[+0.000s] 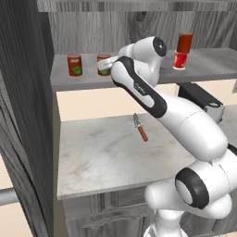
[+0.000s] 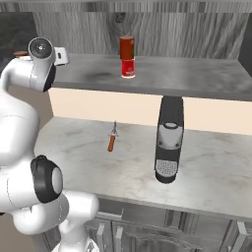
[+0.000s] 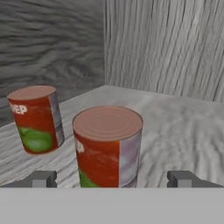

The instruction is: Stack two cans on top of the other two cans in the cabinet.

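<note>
Two red cans with green label patches stand on the grey cabinet shelf (image 1: 213,62) at the left: one (image 1: 74,65) further left, one (image 1: 103,63) beside it. My gripper (image 1: 107,67) is open at the nearer can (image 3: 107,146), its fingertips (image 3: 41,178) wide apart on either side of it, not touching. The other green-label can (image 3: 37,118) stands apart to its left near the cabinet's corner. At the right of the shelf a plain dark red can (image 1: 185,42) sits stacked on a can with a white lower band (image 1: 180,60); this stack (image 2: 127,56) is upright.
An orange-handled knife (image 1: 140,128) lies on the pale marble counter (image 1: 92,157) below the shelf. A dark coffee machine (image 2: 169,140) stands on the counter to the right. The cabinet's dark side panel (image 1: 23,115) rises at the left.
</note>
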